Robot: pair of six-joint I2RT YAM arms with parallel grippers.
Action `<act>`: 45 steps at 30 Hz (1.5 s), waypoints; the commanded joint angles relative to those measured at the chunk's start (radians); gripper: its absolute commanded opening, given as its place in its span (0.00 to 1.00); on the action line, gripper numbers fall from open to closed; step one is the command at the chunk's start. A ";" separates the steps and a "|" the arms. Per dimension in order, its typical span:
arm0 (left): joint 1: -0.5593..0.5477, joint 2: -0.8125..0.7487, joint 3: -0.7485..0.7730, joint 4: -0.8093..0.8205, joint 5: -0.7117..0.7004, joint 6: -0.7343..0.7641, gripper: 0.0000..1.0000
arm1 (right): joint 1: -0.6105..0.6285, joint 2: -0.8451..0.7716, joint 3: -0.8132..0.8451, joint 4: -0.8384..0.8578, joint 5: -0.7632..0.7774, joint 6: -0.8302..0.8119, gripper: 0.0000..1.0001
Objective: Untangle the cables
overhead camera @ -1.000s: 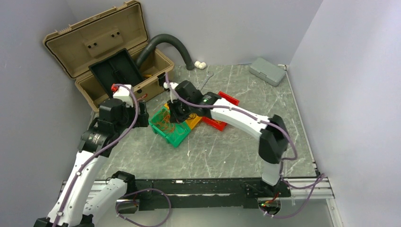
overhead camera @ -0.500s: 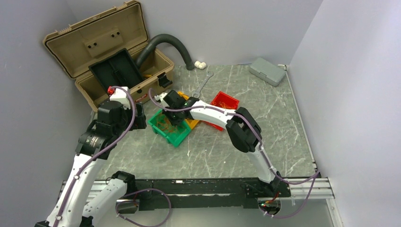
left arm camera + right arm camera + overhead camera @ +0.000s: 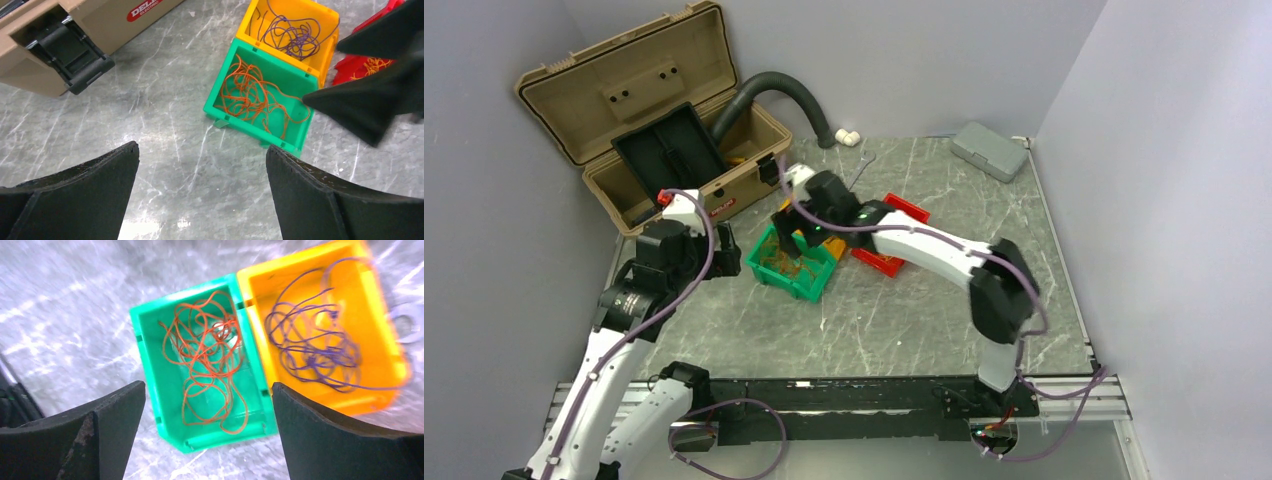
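Right pincer is open now: half a second ago my right pincer point(image 3: 796, 222) was closed over the green bin point(image 3: 816, 283), and now it is hovering above it, fingers spread wide and carrying nothing. Through the right wrist camera I am looking straight down between the spread fingers at the orange cables point(image 3: 207, 365), which are lying as one loose tangle on the floor of the green bin. The green bin is sitting differently too: it was skewed a moment back, and now it is lining up flush against the yellow bin point(image 3: 385, 335), walls touching. The purple wires point(image 3: 310, 345) are curling inside that yellow one. My left pincer point(image 3: 202, 148) is holding off to the left over bare table point(image 3: 165, 150), spread open as before and gripping nothing, barely shifted. The red bin point(image 3: 906, 208) is sitting just beyond the yellow one.
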 commanded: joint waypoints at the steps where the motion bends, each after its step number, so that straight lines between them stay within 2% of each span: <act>1: 0.005 -0.010 -0.015 0.106 0.049 -0.035 0.99 | -0.078 -0.216 -0.124 0.101 -0.060 0.047 1.00; 5: 0.005 -0.012 -0.054 0.175 0.091 -0.036 0.99 | -0.213 -0.409 -0.304 0.165 -0.145 0.086 1.00; 8: 0.005 -0.015 -0.103 0.264 0.098 -0.047 0.99 | -0.349 -0.572 -0.478 0.248 -0.139 0.097 1.00; 14: 0.001 -0.022 -0.255 0.511 0.052 0.003 1.00 | -0.587 -0.809 -0.739 0.367 0.091 0.133 0.98; 16: 0.001 -0.039 -0.349 0.625 0.009 0.037 0.99 | -0.668 -0.901 -0.849 0.447 0.115 0.137 0.98; 19: -0.001 -0.073 -0.502 0.813 0.009 0.043 0.99 | -0.722 -1.025 -1.022 0.563 0.104 0.057 0.98; 21: -0.007 -0.097 -0.614 0.970 0.009 0.090 0.98 | -0.725 -1.099 -1.103 0.609 0.189 0.020 0.98; 23: -0.017 -0.107 -0.678 1.096 -0.049 0.158 0.98 | -0.726 -1.137 -1.207 0.706 0.267 -0.043 0.98; 27: -0.012 -0.050 -0.693 1.170 -0.223 0.259 0.99 | -0.728 -1.034 -1.295 0.922 0.383 -0.124 0.98; 29: 0.002 0.013 -0.743 1.334 -0.277 0.346 0.99 | -0.729 -0.953 -1.337 1.065 0.433 -0.162 0.99; 32: 0.082 0.146 -0.853 1.667 -0.195 0.423 0.99 | -0.739 -0.780 -1.442 1.446 0.473 -0.188 0.98; 33: 0.121 0.199 -0.863 1.707 -0.155 0.432 0.99 | -0.746 -0.724 -1.451 1.519 0.470 -0.187 0.98; 37: 0.271 0.382 -0.833 1.823 0.138 0.396 0.99 | -0.778 -0.554 -1.422 1.572 0.414 -0.160 0.98; 40: 0.363 0.537 -0.844 2.008 0.194 0.349 0.99 | -0.822 -0.398 -1.406 1.730 0.377 -0.156 0.98; 41: 0.395 0.623 -0.836 2.071 0.258 0.330 0.98 | -0.827 -0.440 -1.364 1.571 0.346 -0.147 0.96; 42: 0.405 0.638 -0.809 2.048 0.322 0.335 0.95 | -0.835 -0.440 -1.331 1.489 0.302 -0.146 0.95; 43: 0.404 0.604 -0.758 1.882 0.356 0.364 0.93 | -0.837 -0.408 -1.325 1.530 0.308 -0.162 0.96; 44: 0.391 0.600 -0.703 1.757 0.342 0.383 0.93 | -0.837 -0.426 -1.321 1.491 0.309 -0.152 0.99; 45: 0.385 0.631 -0.691 1.801 0.316 0.378 0.95 | -0.837 -0.436 -1.312 1.444 0.326 -0.135 1.00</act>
